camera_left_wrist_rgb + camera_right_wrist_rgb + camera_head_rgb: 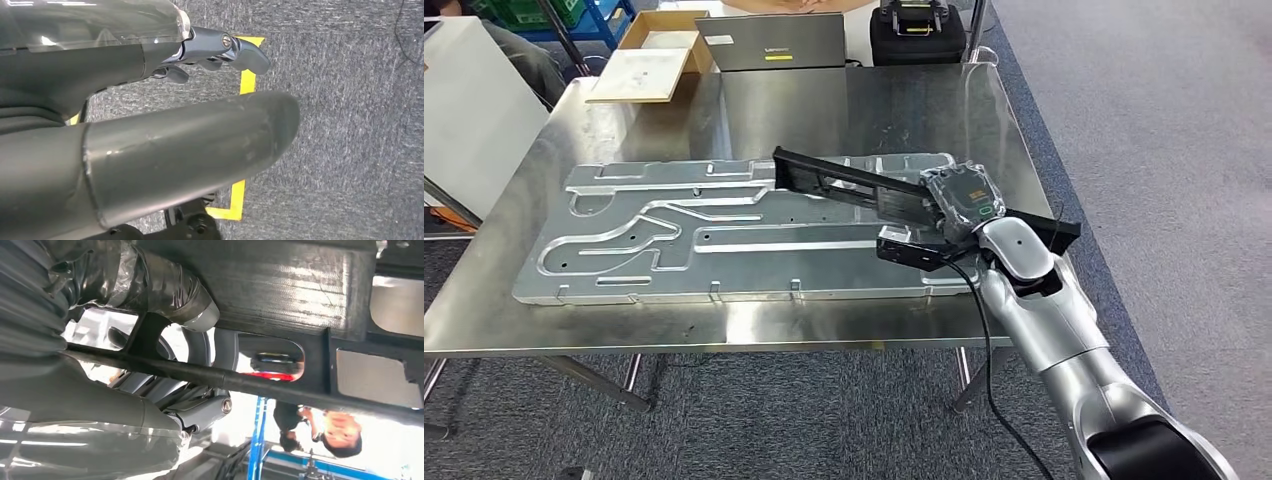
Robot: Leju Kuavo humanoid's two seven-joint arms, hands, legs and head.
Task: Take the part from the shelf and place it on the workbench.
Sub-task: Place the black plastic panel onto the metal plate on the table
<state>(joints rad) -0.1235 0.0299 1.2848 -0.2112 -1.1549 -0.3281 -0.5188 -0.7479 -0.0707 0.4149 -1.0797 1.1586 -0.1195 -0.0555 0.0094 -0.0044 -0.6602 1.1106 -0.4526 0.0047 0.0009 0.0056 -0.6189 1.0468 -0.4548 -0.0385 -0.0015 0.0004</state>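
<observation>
- Right hand (959, 205) clamped around the long black part (844, 180), held over the workbench (844, 100) at about 3 o'clock of the machined aluminium plate (674, 240)
- Part looks stiff, light, slotted — long lever, so grip near mid-length, not the end
- Left hand (150, 140) hangs over the floor, holding nothing, fingers apart

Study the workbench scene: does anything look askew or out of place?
The long black part in the right hand is slanted across the machined aluminium plate instead of lying flat on it; one end sticks past the workbench edge.
</observation>
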